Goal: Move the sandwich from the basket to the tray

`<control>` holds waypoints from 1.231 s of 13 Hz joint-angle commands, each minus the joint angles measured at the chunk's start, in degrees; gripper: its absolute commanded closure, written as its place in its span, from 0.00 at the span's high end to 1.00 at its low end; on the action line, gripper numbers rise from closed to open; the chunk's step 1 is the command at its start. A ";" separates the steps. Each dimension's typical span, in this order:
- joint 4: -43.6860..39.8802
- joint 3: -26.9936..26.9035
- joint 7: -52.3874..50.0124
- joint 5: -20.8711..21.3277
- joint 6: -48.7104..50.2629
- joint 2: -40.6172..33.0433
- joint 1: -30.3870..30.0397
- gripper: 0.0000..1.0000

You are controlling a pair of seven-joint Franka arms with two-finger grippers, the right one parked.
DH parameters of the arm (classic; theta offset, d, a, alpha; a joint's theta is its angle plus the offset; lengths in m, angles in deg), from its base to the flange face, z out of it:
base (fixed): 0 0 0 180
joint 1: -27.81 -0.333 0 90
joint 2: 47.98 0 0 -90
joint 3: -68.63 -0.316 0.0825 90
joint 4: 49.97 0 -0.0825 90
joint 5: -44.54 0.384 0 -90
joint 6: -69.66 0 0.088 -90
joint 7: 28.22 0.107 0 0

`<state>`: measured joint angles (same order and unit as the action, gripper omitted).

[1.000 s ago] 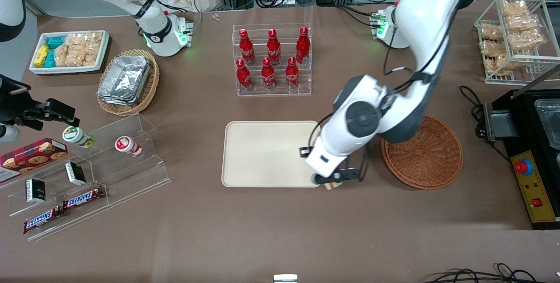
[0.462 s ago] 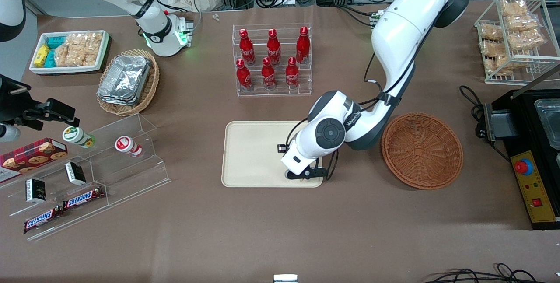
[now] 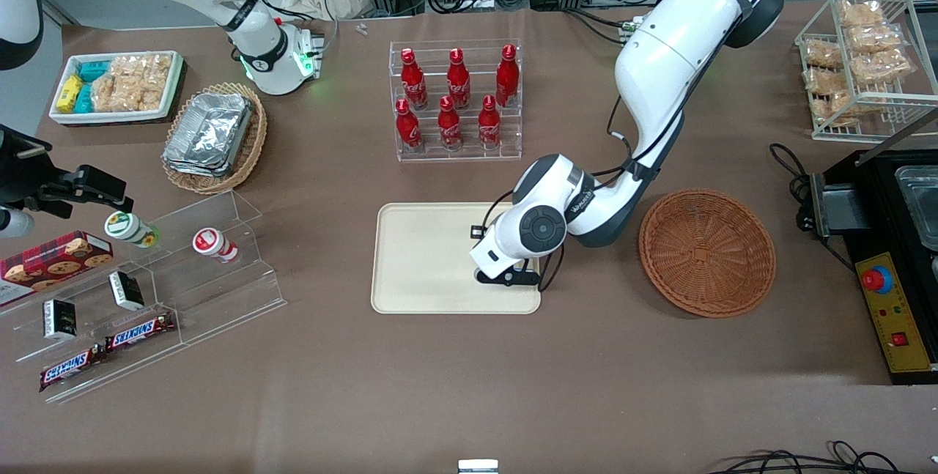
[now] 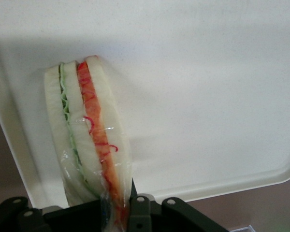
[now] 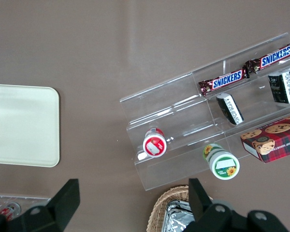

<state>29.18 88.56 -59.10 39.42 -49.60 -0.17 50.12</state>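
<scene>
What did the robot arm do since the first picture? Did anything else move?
The gripper carried the sandwich away from the basket, from just off the tray's corner to above the tray. It is still shut on the sandwich. The basket and tray stayed put.

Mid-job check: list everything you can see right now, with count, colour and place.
sandwich: 1, white with red and green filling, over the tray in the gripper
tray: 1, cream, table middle
basket: 1, reddish-brown, beside the tray, toward the working arm's end
cola bottles: 6, red, clear rack farther from the camera than the tray
foil containers: stack, silver, tan basket toward the parked arm's end
Snickers bars: 2, brown, clear shelf
gripper: 1, black, over the tray, shut on the sandwich
</scene>
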 commanded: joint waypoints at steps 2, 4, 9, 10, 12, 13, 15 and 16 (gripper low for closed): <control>0.40 0.02 1.18 -0.68 0.61 -1.74 -0.42 1.00; 0.40 -0.15 1.00 -0.51 2.71 -4.11 -0.77 1.00; 0.22 -0.59 1.44 0.10 13.35 -13.68 -6.03 1.00; 0.39 -0.68 1.44 2.20 13.79 -15.70 -7.09 1.00; 0.22 -0.68 1.61 4.06 16.85 -19.22 -11.30 1.00; 0.13 -0.77 1.96 4.41 18.79 -21.06 -13.32 1.00; 0.57 -0.77 3.01 4.50 20.73 -24.41 -18.50 1.00; 0.74 -0.77 3.37 4.50 21.26 -26.16 -20.44 1.00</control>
<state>27.75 87.35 -56.95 43.42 -29.68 -22.34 33.21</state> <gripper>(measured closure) 0.000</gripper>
